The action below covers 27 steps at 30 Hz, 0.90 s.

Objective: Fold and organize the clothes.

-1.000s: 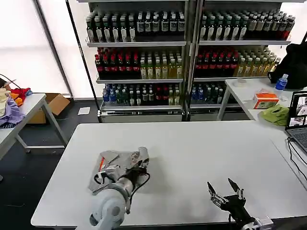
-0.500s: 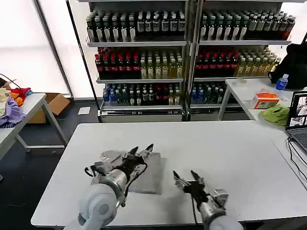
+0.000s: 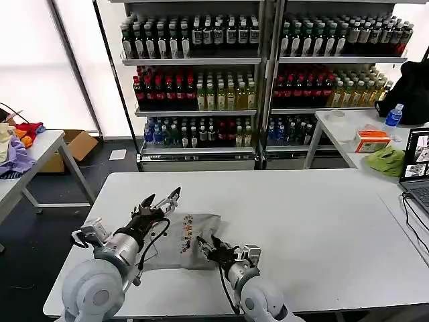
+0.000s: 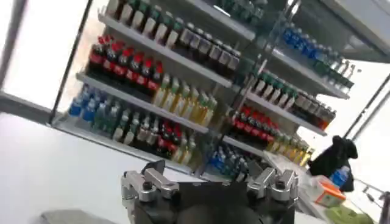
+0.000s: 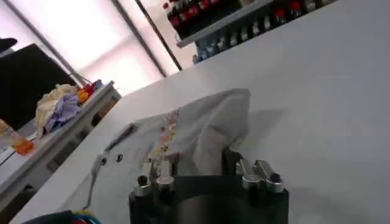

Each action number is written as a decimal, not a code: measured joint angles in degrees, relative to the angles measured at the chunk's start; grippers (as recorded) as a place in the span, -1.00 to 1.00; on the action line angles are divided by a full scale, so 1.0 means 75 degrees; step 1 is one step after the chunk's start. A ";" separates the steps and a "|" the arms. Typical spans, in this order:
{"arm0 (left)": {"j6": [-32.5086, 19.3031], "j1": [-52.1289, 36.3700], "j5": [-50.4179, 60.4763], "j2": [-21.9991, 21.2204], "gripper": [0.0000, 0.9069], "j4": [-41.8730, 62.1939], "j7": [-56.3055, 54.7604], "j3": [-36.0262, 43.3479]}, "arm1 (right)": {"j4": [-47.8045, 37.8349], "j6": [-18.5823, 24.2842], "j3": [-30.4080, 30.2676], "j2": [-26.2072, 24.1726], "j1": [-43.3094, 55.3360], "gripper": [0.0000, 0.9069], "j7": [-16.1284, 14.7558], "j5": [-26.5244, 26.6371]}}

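One of the clothes, a light grey shirt (image 3: 182, 240) with a small multicoloured print, lies rumpled on the white table (image 3: 301, 215) near its front left. My left gripper (image 3: 161, 200) hovers open well above the shirt's far left corner, holding nothing; in the left wrist view the left gripper (image 4: 207, 180) points toward the shelves. My right gripper (image 3: 210, 245) is open at the shirt's right edge. In the right wrist view the shirt (image 5: 201, 128) bunches up just ahead of the right gripper (image 5: 192, 167), and its near fold reaches in between the spread fingers.
Shelves of bottles (image 3: 255, 74) stand behind the table. At the right are a side table (image 3: 348, 137) with an orange box (image 3: 371, 141) and a green cloth (image 3: 387, 161), and a laptop (image 3: 417, 171). A table with piled cloths (image 3: 15, 151) is at the left.
The left gripper rose and drew back to the left. The shirt now lies spread further right. The right gripper swung in from the front right to the shirt's edge.
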 measured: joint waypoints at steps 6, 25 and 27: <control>0.0002 0.0100 -0.0080 0.0046 1.00 -0.0084 0.0025 -0.0281 | -0.0012 -0.0053 -0.0024 -0.0081 -0.0001 -1.00 0.0091 0.0213; 0.0003 0.0145 -0.0189 0.0023 1.00 -0.0151 -0.0010 -0.0704 | 0.0901 -0.0645 0.1927 -0.2120 -0.0880 1.00 -0.0537 0.0657; 0.0003 0.0134 -0.0188 0.0001 1.00 -0.0153 -0.0037 -0.0680 | 0.0950 -0.0678 0.2168 -0.2396 -0.0943 1.00 -0.0639 0.0524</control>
